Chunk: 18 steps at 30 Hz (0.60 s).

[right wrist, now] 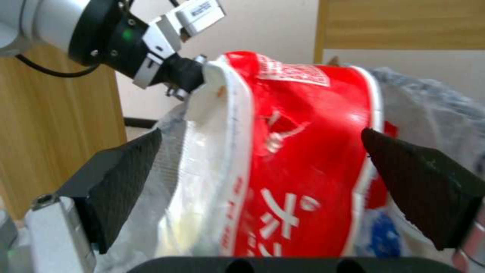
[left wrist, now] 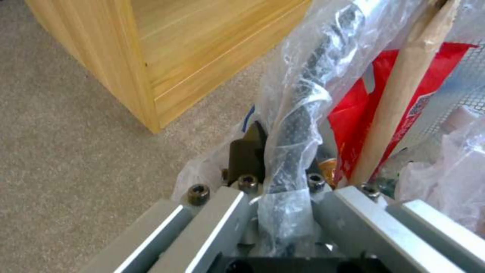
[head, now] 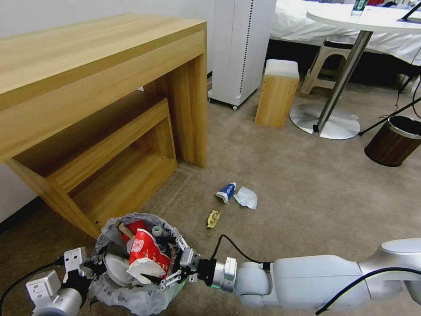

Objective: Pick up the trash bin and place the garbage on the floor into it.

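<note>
Bin held and mostly filled, three bits left on the floor.
Left claw (head: 90,266) clamped on trash bin (head: 136,295) rim; right claw (head: 173,263) spread open around red cup (head: 147,252) sitting in it. Blue-white wrapper (head: 226,192), tissue (head: 246,197), yellow wrapper (head: 213,218) lie on carpet (head: 307,184) near desk (head: 87,87).

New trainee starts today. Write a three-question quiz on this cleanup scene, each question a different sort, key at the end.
1. True or false: the left gripper is clamped on the trash bin rim.
2. What lies between the open fingers of the right gripper? A) red paper cup B) slipper C) bottle
3. How many pieces of litter lie loose on the floor?

Key
1. True.
2. A, the red paper cup, in the bin.
3. Three: blue-white wrapper, white tissue, yellow wrapper.
</note>
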{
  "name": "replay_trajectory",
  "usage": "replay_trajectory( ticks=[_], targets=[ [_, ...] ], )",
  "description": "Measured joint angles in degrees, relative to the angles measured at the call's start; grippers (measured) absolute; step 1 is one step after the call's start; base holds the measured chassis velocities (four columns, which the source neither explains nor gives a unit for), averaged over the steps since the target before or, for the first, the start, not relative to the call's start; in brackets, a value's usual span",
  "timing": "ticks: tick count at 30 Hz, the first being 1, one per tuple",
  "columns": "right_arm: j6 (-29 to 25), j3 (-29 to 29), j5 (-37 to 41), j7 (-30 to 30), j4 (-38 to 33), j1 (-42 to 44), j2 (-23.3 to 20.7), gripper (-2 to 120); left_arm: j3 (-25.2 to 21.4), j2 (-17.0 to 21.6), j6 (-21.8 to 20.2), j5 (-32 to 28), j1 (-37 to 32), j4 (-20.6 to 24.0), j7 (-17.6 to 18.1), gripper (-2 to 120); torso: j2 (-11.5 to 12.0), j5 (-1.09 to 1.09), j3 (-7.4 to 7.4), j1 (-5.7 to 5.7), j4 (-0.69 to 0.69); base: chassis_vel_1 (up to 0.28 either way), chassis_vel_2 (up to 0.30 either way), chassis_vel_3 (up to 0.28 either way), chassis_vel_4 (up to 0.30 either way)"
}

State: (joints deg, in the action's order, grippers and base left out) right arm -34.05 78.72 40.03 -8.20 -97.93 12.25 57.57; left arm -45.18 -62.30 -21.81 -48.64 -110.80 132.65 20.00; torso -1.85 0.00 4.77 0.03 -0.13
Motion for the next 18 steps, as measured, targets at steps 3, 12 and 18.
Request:
replay_trajectory(
  ticks=[3,12,18],
  targets=[
    [-0.9,0.2,-0.2,0.7,1.3,-0.2,1.6,100,-0.3,0.1,0.0,-0.1,0.1,0.0,0.0,0,0.0,0.00,0.00,0.00,0.00,0.000,0.000,0.000,0.000],
    [-1.7,-3.4,0.2,1.0,0.6,0.2,3.0,100,0.0,-0.1,0.0,0.0,0.7,-1.6,-0.1,0,0.0,0.00,0.00,0.00,0.00,0.000,0.000,0.000,0.000],
    [-1.8,-8.6,-0.3,1.1,-1.0,1.9,1.5,100,-0.1,-0.1,0.1,0.1,0.9,-2.3,-0.1,0,0.0,0.00,0.00,0.00,0.01,0.000,0.000,0.000,0.000]
  ],
)
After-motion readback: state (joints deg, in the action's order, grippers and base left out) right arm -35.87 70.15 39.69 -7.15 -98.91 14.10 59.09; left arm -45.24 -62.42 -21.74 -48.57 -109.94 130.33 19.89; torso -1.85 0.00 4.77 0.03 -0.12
